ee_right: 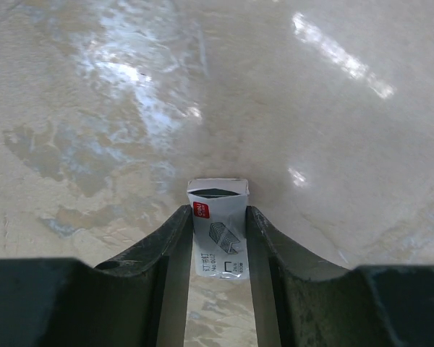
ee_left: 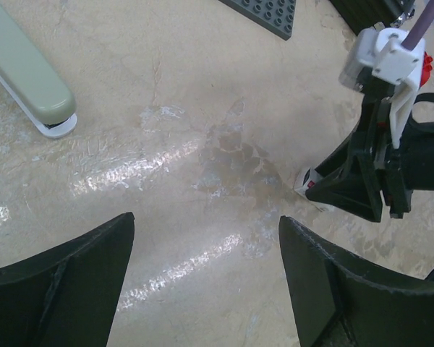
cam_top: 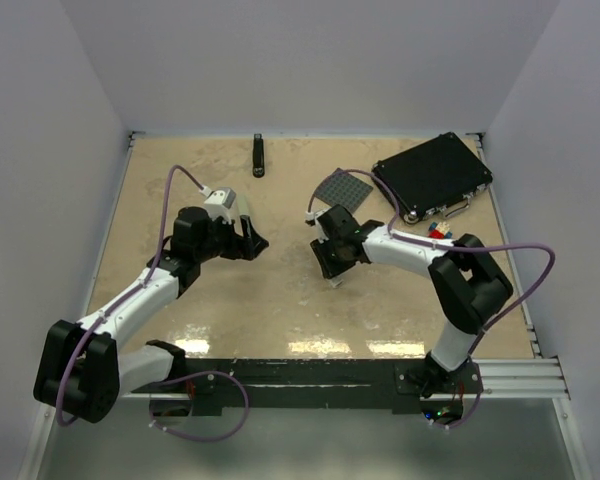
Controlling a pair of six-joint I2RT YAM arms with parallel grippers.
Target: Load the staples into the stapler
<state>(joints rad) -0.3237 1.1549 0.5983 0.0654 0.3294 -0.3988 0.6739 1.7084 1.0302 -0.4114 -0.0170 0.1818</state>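
Right gripper (ee_right: 217,211) tight around staples box (ee_right: 218,235), lengthwise along fingers (ee_right: 172,249); left gripper (ee_left: 206,220) wide, empty.

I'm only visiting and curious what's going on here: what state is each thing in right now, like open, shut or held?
left gripper: open, empty.
right gripper: shut on the staple box.
staple box: held in the right gripper.
grey-green stapler: closed, lying flat, untouched.
black stapler: closed, lying by the far wall.
black case: lid shut.
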